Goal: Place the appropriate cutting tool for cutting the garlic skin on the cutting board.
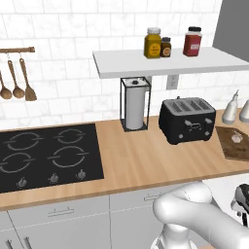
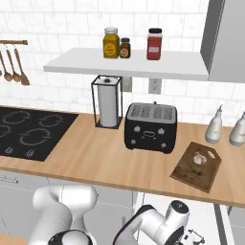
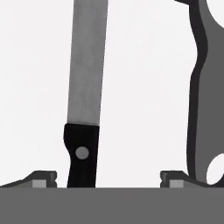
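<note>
My jaws (image 3: 106, 179) stand wide apart, one fingertip (image 3: 41, 178) at each side of the hand view, and nothing is clamped between them. Between the tips lies the cutting tool (image 3: 85, 109): a black handle with a pale rivet close to me, and a flat grey blade running away up the view, on a plain white surface. It sits nearer my left-hand tip in that view, and I cannot tell whether either tip touches it. At the right edge of the same view lies another dark grey utensil (image 3: 202, 96) with a curved outline and a hole in it; what it is I cannot tell.

In the right base view my hand (image 2: 184, 229) hangs low, below the front edge of the tabletop (image 2: 95, 158), at the bottom right of the picture.

Up on the tabletop the cutting board (image 2: 189, 176) lies at an angle near the right end, and the garlic (image 2: 199, 158) rests on it toward its far corner. In the left base view the board (image 1: 231, 148) and the garlic (image 1: 237, 137) sit at the far right edge. Behind the board stand two pale shakers (image 2: 214, 127). To the left of the board sits a black toaster (image 2: 150, 127), then a paper towel holder (image 2: 108, 103), and further left the black cooktop (image 1: 48, 155). A shelf (image 2: 129, 65) above carries three jars (image 2: 111, 43), and wooden spoons (image 1: 17, 80) hang on the tiled wall.
</note>
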Controlling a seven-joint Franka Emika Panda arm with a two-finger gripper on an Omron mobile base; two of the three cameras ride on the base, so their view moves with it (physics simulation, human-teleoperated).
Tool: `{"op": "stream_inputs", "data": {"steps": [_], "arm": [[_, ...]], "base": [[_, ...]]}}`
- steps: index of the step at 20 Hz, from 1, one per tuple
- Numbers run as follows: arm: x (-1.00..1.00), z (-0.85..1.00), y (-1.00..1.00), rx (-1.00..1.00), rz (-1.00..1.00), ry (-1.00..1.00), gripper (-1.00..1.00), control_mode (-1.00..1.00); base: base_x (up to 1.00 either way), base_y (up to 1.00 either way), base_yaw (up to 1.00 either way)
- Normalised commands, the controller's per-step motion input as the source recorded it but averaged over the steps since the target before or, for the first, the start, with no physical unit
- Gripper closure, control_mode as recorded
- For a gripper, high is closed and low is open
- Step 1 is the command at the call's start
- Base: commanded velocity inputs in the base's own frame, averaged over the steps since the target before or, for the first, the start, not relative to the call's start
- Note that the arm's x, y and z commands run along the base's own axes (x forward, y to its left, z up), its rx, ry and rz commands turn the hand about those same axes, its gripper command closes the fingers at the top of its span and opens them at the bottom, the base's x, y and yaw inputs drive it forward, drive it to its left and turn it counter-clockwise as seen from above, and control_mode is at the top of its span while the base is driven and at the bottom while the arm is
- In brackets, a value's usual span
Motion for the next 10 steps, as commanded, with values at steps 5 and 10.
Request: {"op": "stream_inputs", "data": {"steps": [5,10], "arm": [[0.01,-0.09,0.0,0.0,0.0,0.0,-1.0,-1.0],[-0.13,-0.36,0.0,0.0,-0.01,0.0,1.0,-1.0]], "base": [[0.0,0.0,0.0],[0.0,0.0,0.0]]}}
